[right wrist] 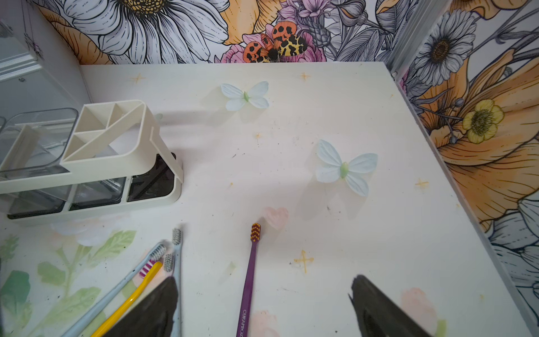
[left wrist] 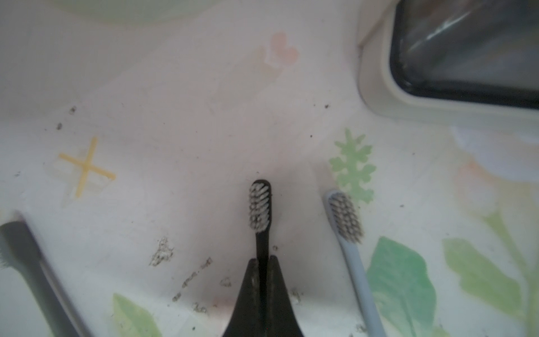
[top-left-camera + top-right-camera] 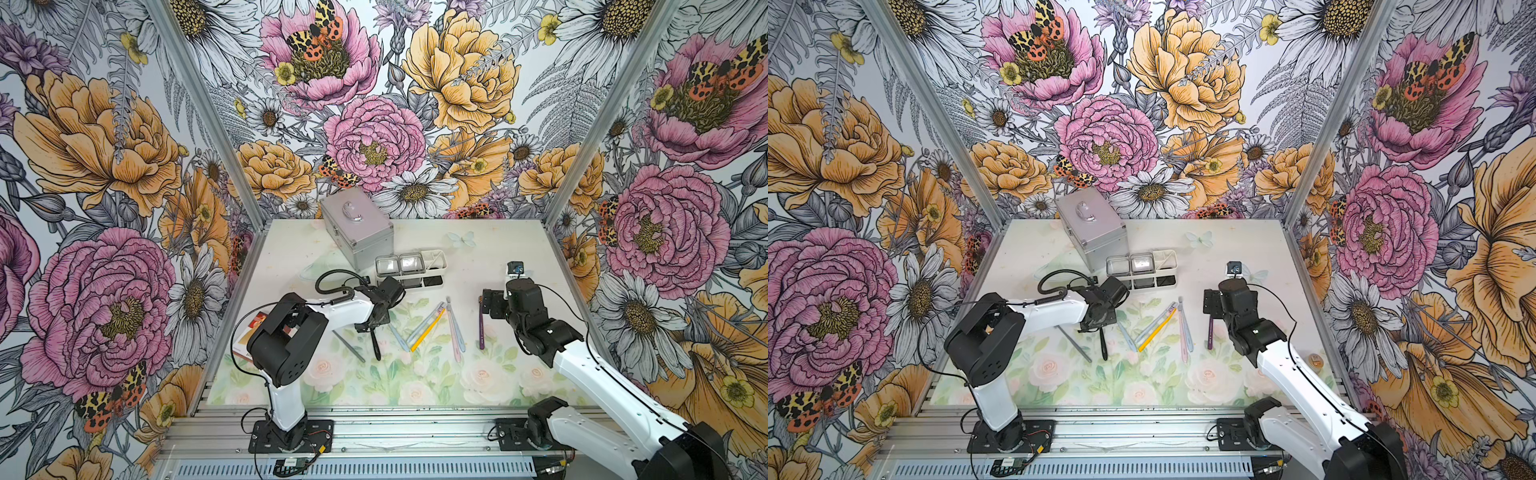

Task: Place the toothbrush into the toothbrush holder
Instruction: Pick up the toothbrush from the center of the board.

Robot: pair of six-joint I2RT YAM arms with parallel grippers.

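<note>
My left gripper [image 2: 264, 258] is shut on the neck of a black toothbrush [image 2: 259, 207] with white bristles, low over the mat. In both top views the toothbrush's handle [image 3: 376, 347] [image 3: 1103, 345] sticks out toward the table's front from under that gripper [image 3: 374, 322]. The white toothbrush holder [image 3: 432, 253] [image 3: 1165, 255] [image 1: 116, 163] stands just behind it, its corner [image 2: 376, 87] close by. My right gripper [image 1: 264, 281] [image 3: 485, 305] hangs open over a purple toothbrush [image 1: 250, 277] [image 3: 482, 328] and touches nothing.
A silver metal case [image 3: 357, 232] stands behind the holder. Several loose toothbrushes lie mid-table, among them a yellow one [image 3: 426, 332], a pink one [image 3: 453, 332], a light blue one [image 2: 350, 248] and a grey one [image 3: 348, 345]. A book [image 3: 249, 336] lies at the left edge.
</note>
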